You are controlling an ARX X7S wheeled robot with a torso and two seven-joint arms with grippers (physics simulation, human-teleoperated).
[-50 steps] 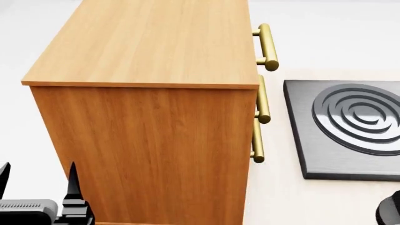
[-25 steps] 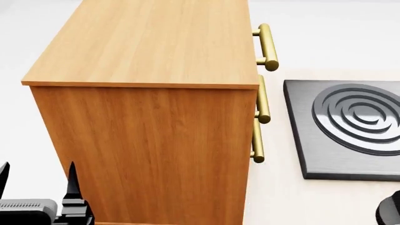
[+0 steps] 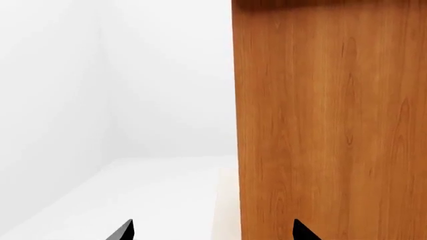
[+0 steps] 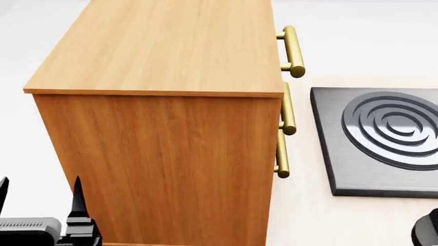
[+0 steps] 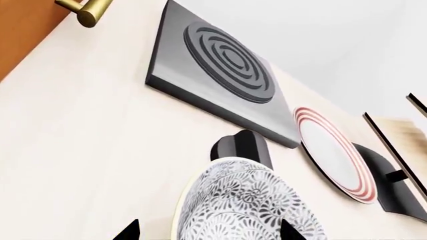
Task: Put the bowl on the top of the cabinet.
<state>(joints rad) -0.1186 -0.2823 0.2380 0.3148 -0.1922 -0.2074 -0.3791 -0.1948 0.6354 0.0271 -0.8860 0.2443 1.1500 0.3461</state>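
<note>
While my right pincer [image 5: 208, 231] stands spread wide with the bowl [image 5: 248, 206] between its tips, contact unclear, only the right wrist view shows that bowl; the head view lacks it. My left pincer [image 4: 40, 197] gapes empty just beside the cabinet [image 4: 164, 102]. Beyond the bowl on the surface [image 5: 80, 150] lie a grey burner slab [image 5: 220, 75] and red-ringed plate [image 5: 333, 152].

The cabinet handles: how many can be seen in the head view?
3 handles, all on the cabinet's right side: one near the top, one below it, one lowest. Others may be hidden.
</note>
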